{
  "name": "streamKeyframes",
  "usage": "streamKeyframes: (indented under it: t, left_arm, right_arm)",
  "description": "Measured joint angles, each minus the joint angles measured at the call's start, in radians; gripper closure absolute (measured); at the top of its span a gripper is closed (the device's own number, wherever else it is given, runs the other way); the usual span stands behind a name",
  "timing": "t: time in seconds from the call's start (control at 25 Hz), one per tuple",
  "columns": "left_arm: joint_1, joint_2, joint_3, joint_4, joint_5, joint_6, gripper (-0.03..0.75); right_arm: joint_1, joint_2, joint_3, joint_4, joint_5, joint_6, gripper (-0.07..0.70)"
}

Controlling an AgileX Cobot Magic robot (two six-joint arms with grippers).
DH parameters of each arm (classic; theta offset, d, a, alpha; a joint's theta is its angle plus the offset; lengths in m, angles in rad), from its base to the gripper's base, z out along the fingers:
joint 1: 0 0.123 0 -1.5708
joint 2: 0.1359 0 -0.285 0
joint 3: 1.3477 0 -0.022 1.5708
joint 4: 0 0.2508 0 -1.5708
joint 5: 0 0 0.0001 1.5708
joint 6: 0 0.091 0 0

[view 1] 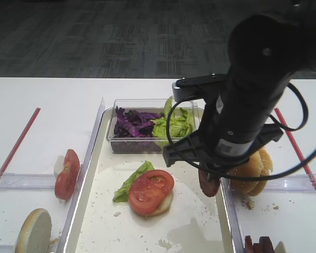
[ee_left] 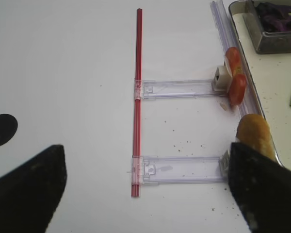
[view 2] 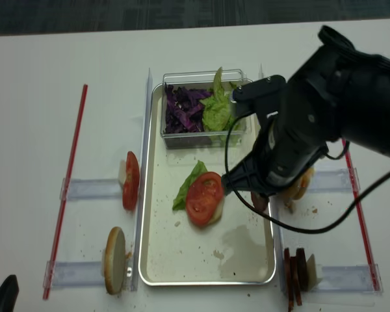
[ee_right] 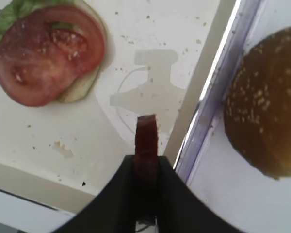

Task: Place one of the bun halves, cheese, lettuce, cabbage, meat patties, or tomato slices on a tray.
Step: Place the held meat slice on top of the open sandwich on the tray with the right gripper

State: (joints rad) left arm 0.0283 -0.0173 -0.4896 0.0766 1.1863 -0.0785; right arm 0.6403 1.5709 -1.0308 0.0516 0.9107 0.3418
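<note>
My right gripper is shut on a meat patty, held edge-on and sticking out past the fingertips. It hangs just above the tray's floor near the right rim; the patty shows below the black arm. On the tray a tomato slice lies on a bun half with a lettuce leaf. A clear tub holds cabbage and lettuce. My left gripper stands open over the bare table left of the tray, with nothing between its fingers.
Bun halves stand in a clear holder right of the tray, with more patties at the lower right. Left of the tray are tomato slices and a bun half. Red rods lie along both outer sides.
</note>
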Motion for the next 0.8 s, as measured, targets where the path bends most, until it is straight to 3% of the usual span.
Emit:
streamKeyframes:
  t: [0.28, 0.8]
  left_arm:
    - [0.0, 0.0, 0.0, 0.0, 0.0, 0.0, 0.097]
    - [0.0, 0.0, 0.0, 0.0, 0.0, 0.0, 0.097]
  right_arm:
    - [-0.073, 0.154, -0.141, 0.036, 0.025, -0.082, 0.515]
    - [-0.119, 0.232, -0.21, 0.058, 0.044, -0.151, 0.515]
